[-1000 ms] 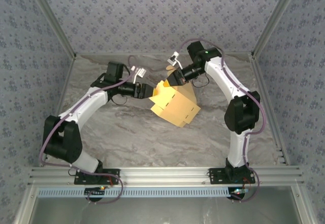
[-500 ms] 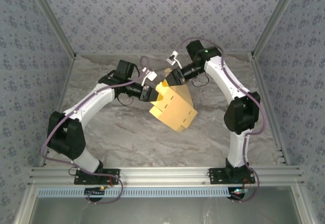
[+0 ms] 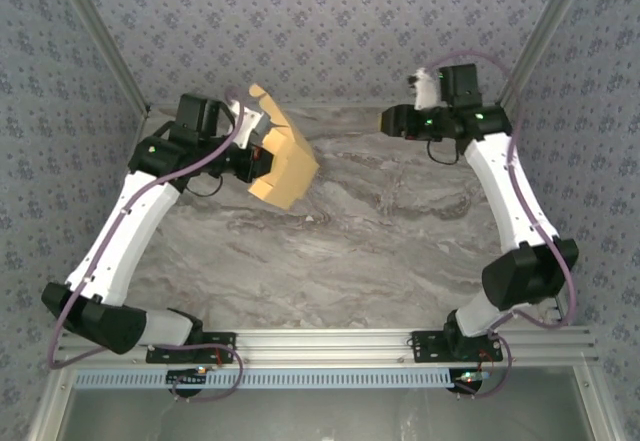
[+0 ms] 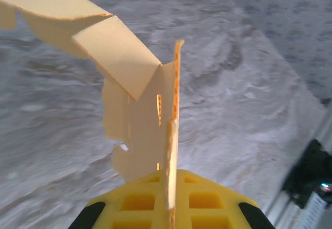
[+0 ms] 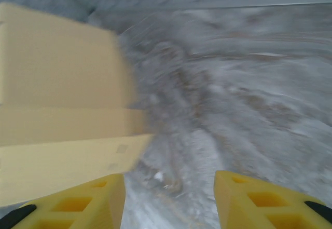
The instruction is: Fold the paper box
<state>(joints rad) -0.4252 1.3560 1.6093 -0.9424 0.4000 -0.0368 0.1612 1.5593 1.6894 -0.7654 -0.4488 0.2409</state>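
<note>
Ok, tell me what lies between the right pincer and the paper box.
Just bare marbled tabletop. In the top external view, nothing sits in the stretch between the right pincer and the paper box.

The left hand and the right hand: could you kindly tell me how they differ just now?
The left hand is shut on an edge of the paper box, holding it above the table; the right hand is open and empty. The left hand is a little left of centre, the right hand right of centre, apart from the paper box. Both have yellow fingers.
</note>
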